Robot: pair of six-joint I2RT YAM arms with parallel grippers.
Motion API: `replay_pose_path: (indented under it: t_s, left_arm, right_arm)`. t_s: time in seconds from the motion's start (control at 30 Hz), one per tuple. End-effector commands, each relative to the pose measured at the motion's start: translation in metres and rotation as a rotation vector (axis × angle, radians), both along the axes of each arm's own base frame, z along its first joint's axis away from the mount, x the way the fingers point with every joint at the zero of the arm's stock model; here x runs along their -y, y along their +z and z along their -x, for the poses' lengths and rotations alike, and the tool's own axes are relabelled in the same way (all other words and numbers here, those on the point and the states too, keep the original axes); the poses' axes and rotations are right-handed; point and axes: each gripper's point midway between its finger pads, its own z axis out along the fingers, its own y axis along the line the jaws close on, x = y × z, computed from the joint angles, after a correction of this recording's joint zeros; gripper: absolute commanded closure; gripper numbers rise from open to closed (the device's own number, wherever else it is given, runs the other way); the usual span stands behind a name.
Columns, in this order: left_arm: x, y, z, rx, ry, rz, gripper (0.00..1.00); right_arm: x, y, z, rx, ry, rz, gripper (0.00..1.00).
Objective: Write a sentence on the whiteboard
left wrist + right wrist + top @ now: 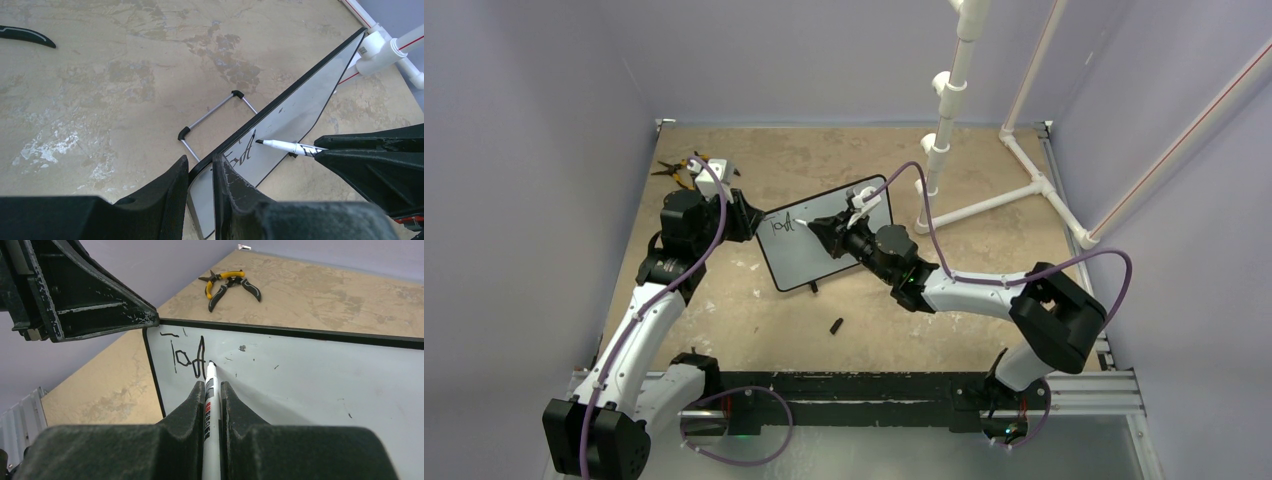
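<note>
The whiteboard (806, 264) stands tilted on the table, propped on its wire stand. My left gripper (200, 171) is shut on the whiteboard's left edge, one finger (100, 310) on each face. My right gripper (211, 390) is shut on a white marker (209, 381), whose black tip rests on the board. The sentence (187, 357) is a few black letters near the top left corner, reading roughly "Tod". The marker tip (260, 142) sits just right of the last letter. From above, the right gripper (824, 226) hangs over the board's middle.
Yellow-handled pliers (686, 168) lie at the far left of the table. A small black marker cap (835, 325) lies in front of the board. A white PVC pipe frame (1014, 190) stands at the back right. The wire stand (210, 117) sticks out behind the board.
</note>
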Motion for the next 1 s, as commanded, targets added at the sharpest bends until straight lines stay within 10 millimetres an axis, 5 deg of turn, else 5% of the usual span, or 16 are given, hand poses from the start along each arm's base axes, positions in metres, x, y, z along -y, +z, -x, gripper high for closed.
replay_pose_path:
  t_s: [0.0, 0.37, 0.97]
  left_arm:
    - [0.002, 0.003, -0.001, 0.011, -0.015, -0.004, 0.78]
    - [0.002, 0.002, -0.001, 0.010, -0.015, -0.004, 0.78]
    - [0.002, 0.003, -0.001, 0.011, -0.015, -0.003, 0.78]
  right_arm:
    - [-0.004, 0.018, -0.006, 0.055, 0.002, -0.019, 1.00]
    - [-0.002, -0.012, 0.004, 0.003, 0.042, 0.046, 1.00]
    - [0.012, -0.009, 0.001, 0.001, -0.018, 0.059, 1.00]
